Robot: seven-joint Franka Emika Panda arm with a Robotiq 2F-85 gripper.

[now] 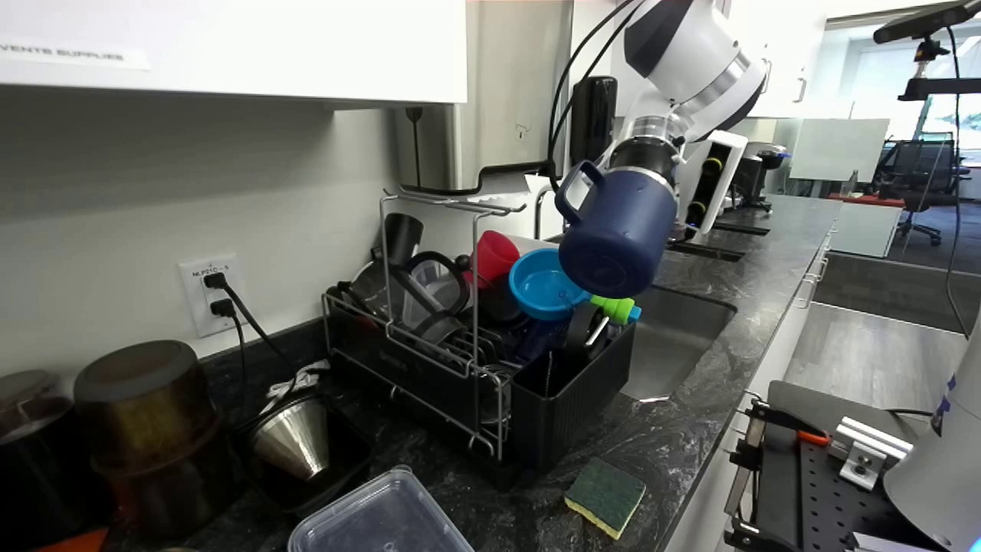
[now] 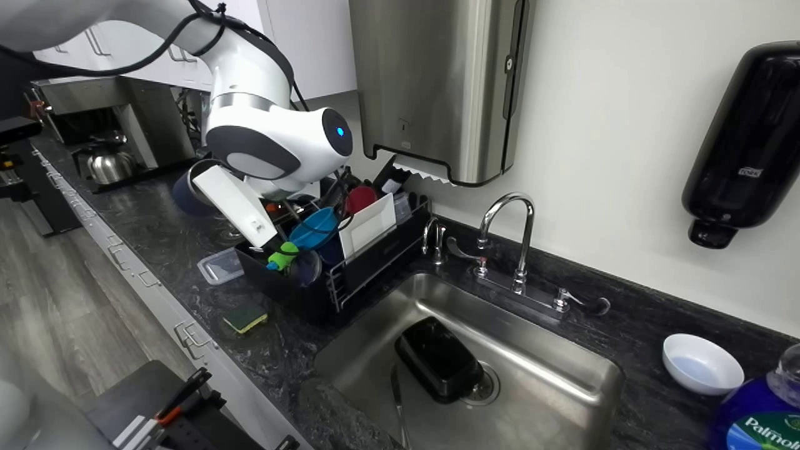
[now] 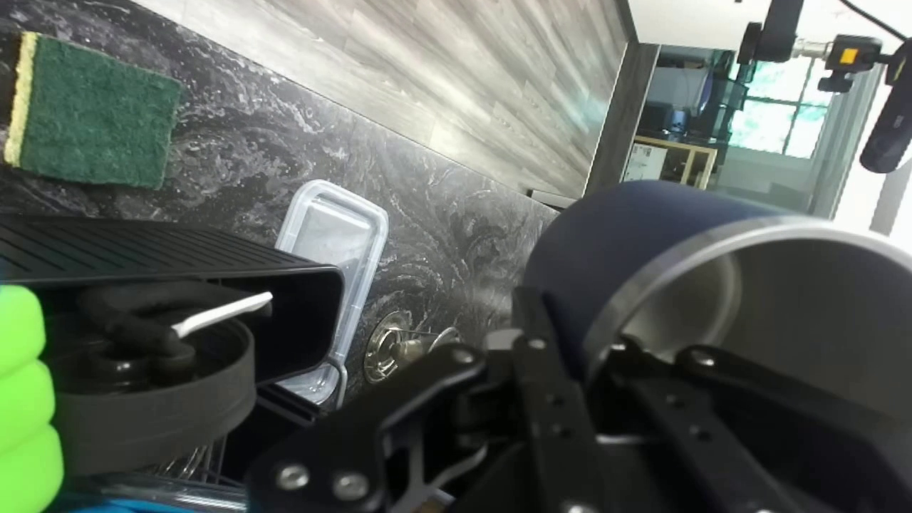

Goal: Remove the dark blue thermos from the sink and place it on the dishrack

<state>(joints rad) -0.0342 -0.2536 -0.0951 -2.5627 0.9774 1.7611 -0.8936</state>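
Observation:
Held in the air with its base tipped toward the camera, the dark blue thermos shows its handle on the left in an exterior view. My gripper pinches its rim in the wrist view, one finger outside the wall and one inside the mouth. The thermos is partly covered by the wrist in an exterior view, where the fingers are hidden. Below the arm stands the black dishrack, filled with dishes. Beside the rack lies the metal sink.
The rack holds a light-blue bowl, a red cup and a green-topped item. A black container lies in the sink, under the faucet. A towel dispenser hangs close behind the arm. A sponge and plastic tub lie nearby.

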